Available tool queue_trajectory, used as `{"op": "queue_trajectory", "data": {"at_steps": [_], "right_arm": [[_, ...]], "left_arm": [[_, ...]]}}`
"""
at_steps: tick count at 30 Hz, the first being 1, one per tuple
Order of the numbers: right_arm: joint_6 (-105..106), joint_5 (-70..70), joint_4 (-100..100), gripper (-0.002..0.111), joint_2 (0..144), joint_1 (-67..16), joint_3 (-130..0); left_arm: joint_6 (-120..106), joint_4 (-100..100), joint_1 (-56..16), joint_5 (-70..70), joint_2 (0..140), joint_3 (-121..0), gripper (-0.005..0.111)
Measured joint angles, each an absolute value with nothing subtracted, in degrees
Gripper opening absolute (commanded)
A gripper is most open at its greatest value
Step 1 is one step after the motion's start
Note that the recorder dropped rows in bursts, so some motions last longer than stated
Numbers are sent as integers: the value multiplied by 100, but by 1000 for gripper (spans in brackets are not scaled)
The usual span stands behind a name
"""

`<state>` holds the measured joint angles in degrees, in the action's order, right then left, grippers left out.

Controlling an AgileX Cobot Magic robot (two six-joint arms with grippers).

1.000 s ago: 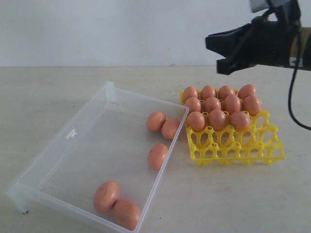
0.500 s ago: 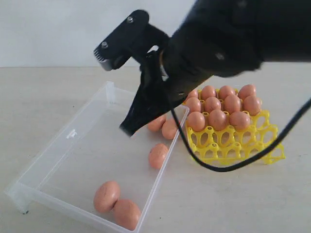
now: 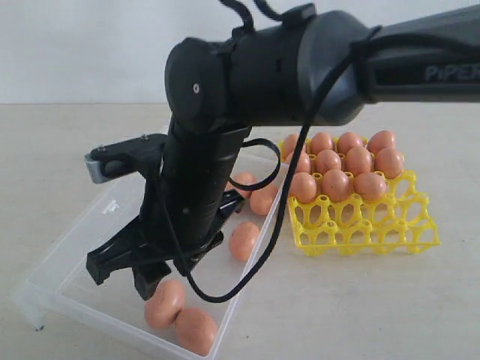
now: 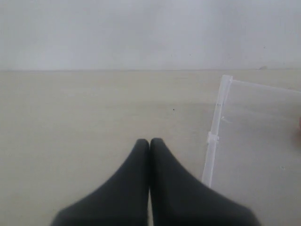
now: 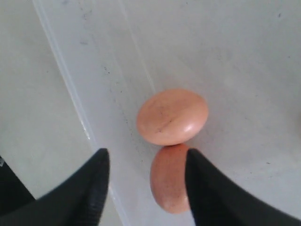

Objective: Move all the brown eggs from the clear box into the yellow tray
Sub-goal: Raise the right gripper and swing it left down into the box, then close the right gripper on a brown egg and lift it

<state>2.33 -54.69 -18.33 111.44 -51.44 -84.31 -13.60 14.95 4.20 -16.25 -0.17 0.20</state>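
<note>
The clear box point(image 3: 112, 206) holds several brown eggs: two touching at its near end point(image 3: 165, 302) point(image 3: 196, 330), one mid-box point(image 3: 244, 240), and two near the far wall point(image 3: 262, 199). My right gripper point(image 3: 120, 279) reaches across into the box and hangs open just over the near pair. In the right wrist view one egg point(image 5: 169, 179) lies between the open fingers of the right gripper point(image 5: 146, 153), close to one finger. The other egg point(image 5: 172, 116) lies just beyond the fingertips. The yellow tray point(image 3: 360, 225) carries several eggs point(image 3: 335, 182) in its back rows. My left gripper point(image 4: 149, 141) is shut and empty beside the box corner point(image 4: 215, 136).
The black right arm point(image 3: 247, 75) and its cable point(image 3: 277, 225) cross over the box and hide part of it. The box wall point(image 5: 70, 89) runs close beside one right finger. A pale tabletop surrounds the box and tray, with a white wall behind.
The right arm swung from above the tray at the right across and down into the near end of the box. Its jaws opened. The left gripper stayed shut.
</note>
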Motion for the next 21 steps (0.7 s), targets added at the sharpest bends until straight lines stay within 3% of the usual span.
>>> {"op": "queue_trajectory", "data": {"at_steps": [7, 14, 21], "right_arm": [[-961, -4978, -1857, 70, 11496, -5144, -8431], [-1820, -4536, -1857, 70, 11716, -5144, -8435], [-2162, -4604, -1785, 70, 11860, -5144, -8435]], "left_arm": [[-1360, 1534, 420, -1584, -17, 20, -4], [-1360, 1671, 420, -212, -17, 20, -4], [-1360, 1862, 420, -93, -17, 20, -4]]}}
